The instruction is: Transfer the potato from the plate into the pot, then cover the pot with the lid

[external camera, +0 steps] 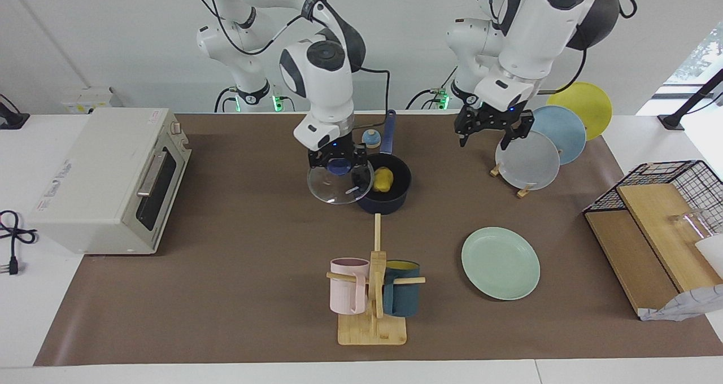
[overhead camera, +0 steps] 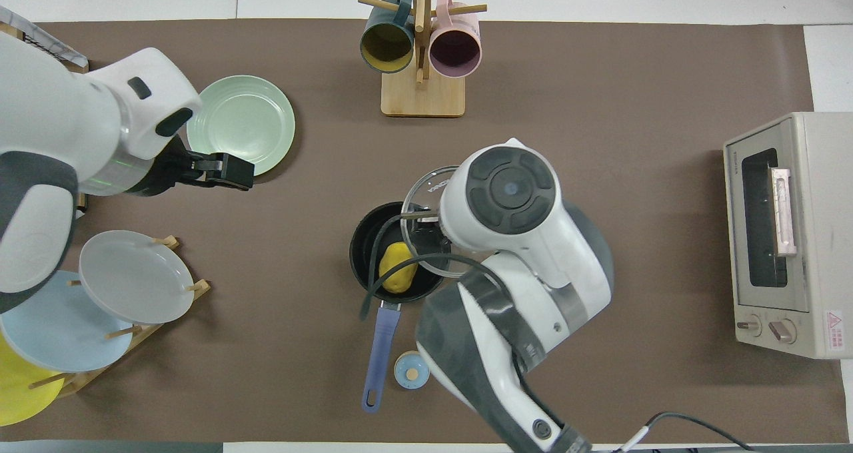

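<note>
The yellow potato [external camera: 383, 179] [overhead camera: 398, 268] lies inside the dark navy pot [external camera: 390, 202] [overhead camera: 365, 260], whose blue handle [overhead camera: 378, 358] points toward the robots. My right gripper [external camera: 338, 168] is shut on the blue knob of the glass lid [external camera: 330, 189] [overhead camera: 426, 185]. It holds the lid tilted in the air, overlapping the pot's rim on the side toward the right arm's end. In the overhead view its wrist hides the gripper. My left gripper [external camera: 490, 136] [overhead camera: 230, 171] hangs open and empty, raised above the mat beside the grey rack plate. The mint-green plate [external camera: 500, 263] [overhead camera: 243, 125] is bare.
A toaster oven [external camera: 107, 178] stands at the right arm's end. A wooden mug rack [external camera: 373, 293] with pink and teal mugs is farther out than the pot. Grey, blue and yellow plates [external camera: 528, 159] stand in a rack, a wire basket [external camera: 661, 220] beside them. A small bell [external camera: 370, 138] sits by the pot handle.
</note>
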You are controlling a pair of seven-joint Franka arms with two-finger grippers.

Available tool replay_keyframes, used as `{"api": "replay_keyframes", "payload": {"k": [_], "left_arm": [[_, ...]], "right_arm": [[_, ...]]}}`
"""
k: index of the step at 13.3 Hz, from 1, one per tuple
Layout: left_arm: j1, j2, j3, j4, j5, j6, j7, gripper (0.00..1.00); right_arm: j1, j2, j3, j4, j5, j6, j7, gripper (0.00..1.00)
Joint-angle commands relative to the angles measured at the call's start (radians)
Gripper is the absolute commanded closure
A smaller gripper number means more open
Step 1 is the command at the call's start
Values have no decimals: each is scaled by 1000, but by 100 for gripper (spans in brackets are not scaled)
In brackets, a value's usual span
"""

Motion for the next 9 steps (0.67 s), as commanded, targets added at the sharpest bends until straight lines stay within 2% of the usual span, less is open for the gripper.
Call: {"api": "replay_keyframes", "payload": {"k": [1,2,5,9], "left_arm": [[73,6,-8,21,-10,-34,95,0],[102,6,-10,19,-8,-37,126,0],[131,-5,-8,8,-4,-56,165,0],[136,-5,-2,12,-2,-51,160,0]], "right_arm": [[94,65,-2,58,-2,51,133,100],[123,103,-4,94,-26,46,163,100],[180,169,-2,112,-101,63,209,100],[169,176,-2,102,-112,62,211,100]]}}
